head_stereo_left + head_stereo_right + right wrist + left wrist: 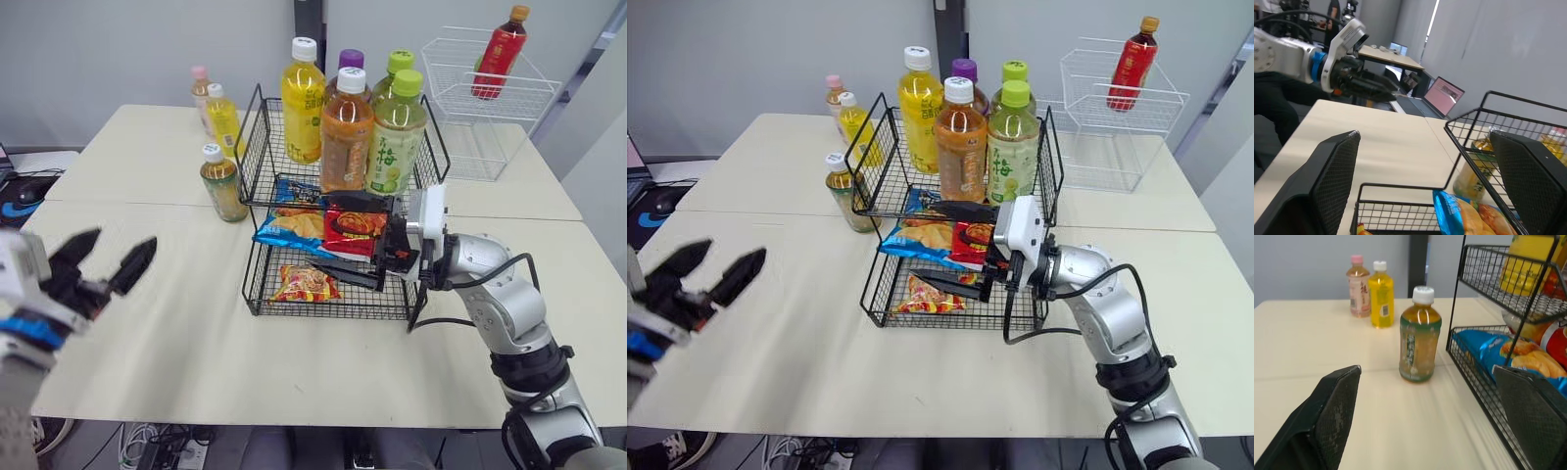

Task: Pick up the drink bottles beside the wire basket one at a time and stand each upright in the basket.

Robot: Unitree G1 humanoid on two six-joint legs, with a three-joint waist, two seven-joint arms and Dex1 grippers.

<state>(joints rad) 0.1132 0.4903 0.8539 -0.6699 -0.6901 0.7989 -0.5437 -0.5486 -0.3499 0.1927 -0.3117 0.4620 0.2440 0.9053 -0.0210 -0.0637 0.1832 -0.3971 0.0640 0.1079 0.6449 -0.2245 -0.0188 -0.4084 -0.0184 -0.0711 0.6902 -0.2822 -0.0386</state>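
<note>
The small tea bottle [222, 183] is standing on the table [196, 323], just beside the left side of the wire basket [257, 137]. A yellow bottle [223, 119] and a pink bottle [201, 90] are standing behind it. The left end effector [110, 257] is hanging wide open and empty, well apart from the tea bottle. I think it is getting ready to reach. Next it needs to go forward and close around the bottle's middle. The right end effector [924, 243] is sitting open and empty at the basket's front.
</note>
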